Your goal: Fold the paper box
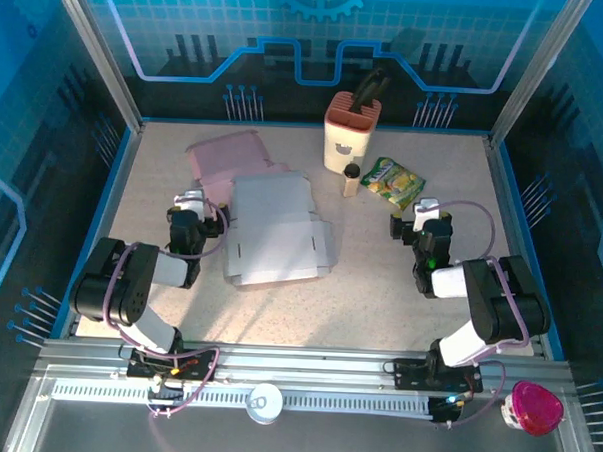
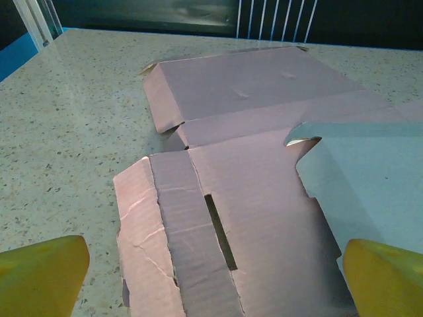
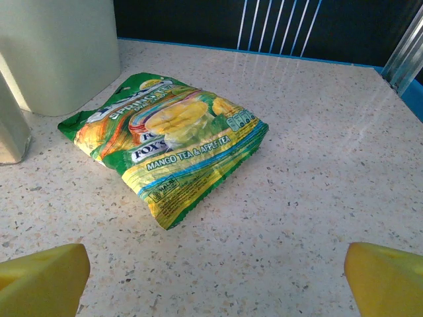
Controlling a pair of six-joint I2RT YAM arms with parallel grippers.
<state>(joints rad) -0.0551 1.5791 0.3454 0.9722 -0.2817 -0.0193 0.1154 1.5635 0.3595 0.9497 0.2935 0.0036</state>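
Two unfolded paper box blanks lie flat at the left middle of the table. The pink one (image 1: 227, 159) sits farther back, and a pale grey one (image 1: 277, 232) overlaps its near right part. In the left wrist view the pink blank (image 2: 258, 198) shows a narrow slot and creased flaps, with the pale sheet (image 2: 370, 178) on top at the right. My left gripper (image 1: 194, 201) hovers at the pink blank's near left edge; it (image 2: 211, 287) is open, with nothing between its yellow fingertips (image 2: 41, 274). My right gripper (image 1: 427, 211) is open over bare table (image 3: 215, 287), away from both blanks.
A green and yellow candy bag (image 1: 394, 179) (image 3: 175, 142) lies just beyond the right gripper. A cream utensil holder (image 1: 350, 134) and a small bottle (image 1: 351, 179) stand at the back centre. A pink-lidded jar (image 1: 532, 407) sits off the table at the near right.
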